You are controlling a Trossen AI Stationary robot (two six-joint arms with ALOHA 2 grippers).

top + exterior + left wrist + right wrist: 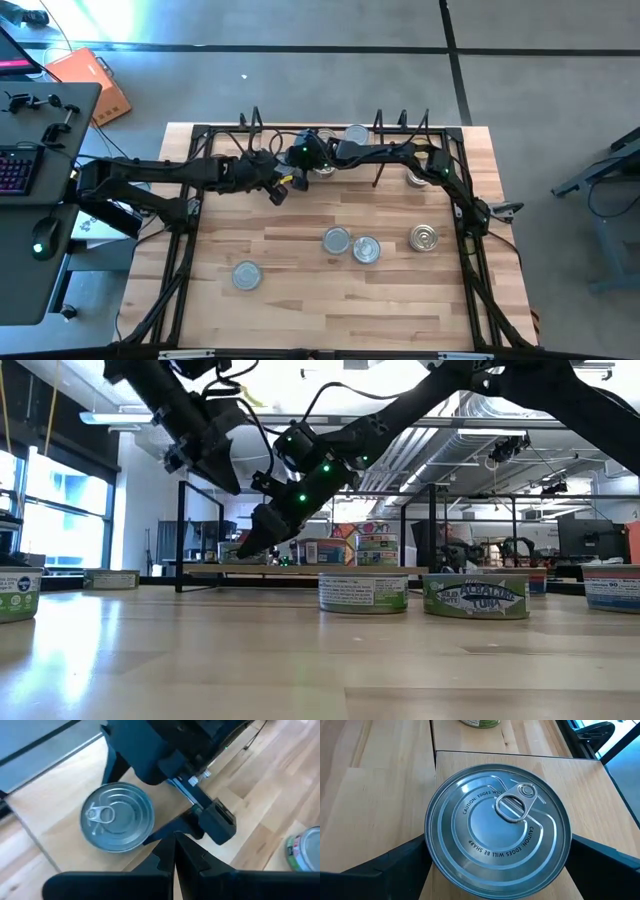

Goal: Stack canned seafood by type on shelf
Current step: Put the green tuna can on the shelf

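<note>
**Stacking partly done: several tins at the shelf, six still loose on the table**

While both arms crowd the back of the table, the left gripper [280, 190] hangs just short of the shelf [262, 136] with its fingers closed together on nothing. Beyond its fingertips stands a silver-topped tin [117, 816], with the other arm beside it. The right gripper [318, 160] has its fingers spread to either side of that ring-pull tin [497, 831], which rests on the light shelf board [580, 780]; whether the pads press it cannot be told. Further tins appear on the shelf, count uncertain. On the tabletop remain two tins at left [246, 275], a touching pair mid-table [337, 240] [366, 250], and two at right [424, 238]. I judge the task under half complete.
</note>
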